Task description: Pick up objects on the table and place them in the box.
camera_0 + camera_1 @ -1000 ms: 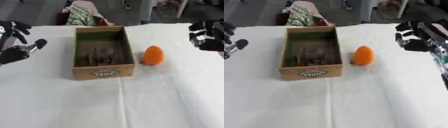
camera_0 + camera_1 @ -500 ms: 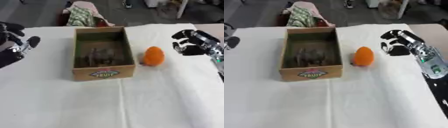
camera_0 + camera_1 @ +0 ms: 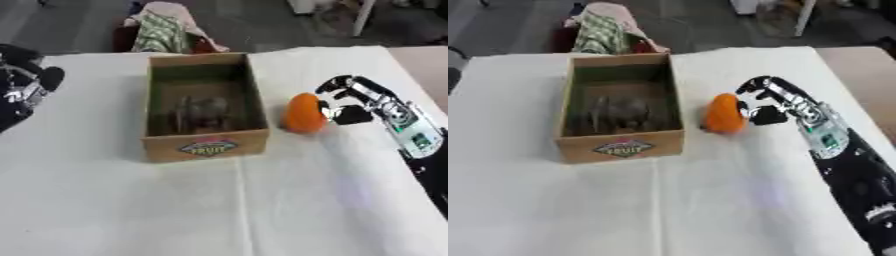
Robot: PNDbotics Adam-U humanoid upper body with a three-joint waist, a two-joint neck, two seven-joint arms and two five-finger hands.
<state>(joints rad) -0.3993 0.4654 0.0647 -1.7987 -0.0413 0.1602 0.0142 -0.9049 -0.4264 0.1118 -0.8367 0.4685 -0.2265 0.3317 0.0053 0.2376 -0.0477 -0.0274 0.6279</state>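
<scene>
Orange object: stood on the white worktop, just right of the box, near its front corner.
Box: open cardboard carton with a fruit label on its near wall; dim greyish items lay inside, too blurred to identify.
Right hand: at the orange object's right side, fingers curved and spread, thumb low; contact could not be judged, nothing held.
Left hand: at the far-left edge, well apart from the box; its finger state could not be told.
Beyond the worktop: a heap of cloth lay behind the box.
</scene>
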